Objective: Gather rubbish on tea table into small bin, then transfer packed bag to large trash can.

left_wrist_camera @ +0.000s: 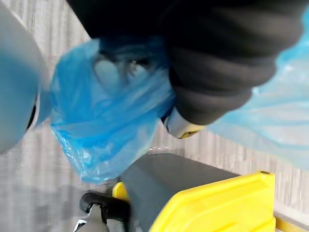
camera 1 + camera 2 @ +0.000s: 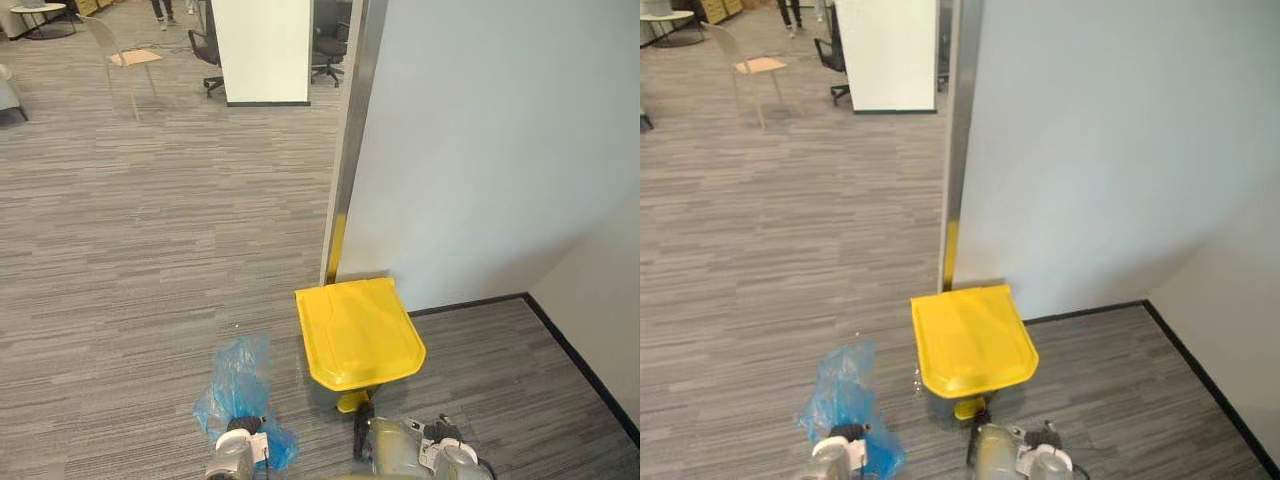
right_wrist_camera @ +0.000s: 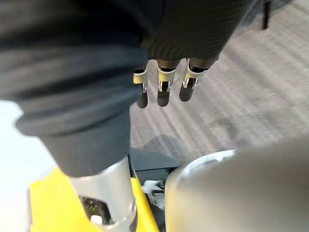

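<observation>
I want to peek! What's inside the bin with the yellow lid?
The yellow lid lies shut, so the inside is hidden. Below it show the grey body and a yellow pedal. The blue bag hangs outside, in the left hand.

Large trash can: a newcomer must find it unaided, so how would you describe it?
Find the pale wall and its silver corner post; at the post's foot, on the grey carpet, stands the large trash can. Its closed bright yellow lid over a dark grey body sets it apart from the crumpled blue bag just left of it.
</observation>
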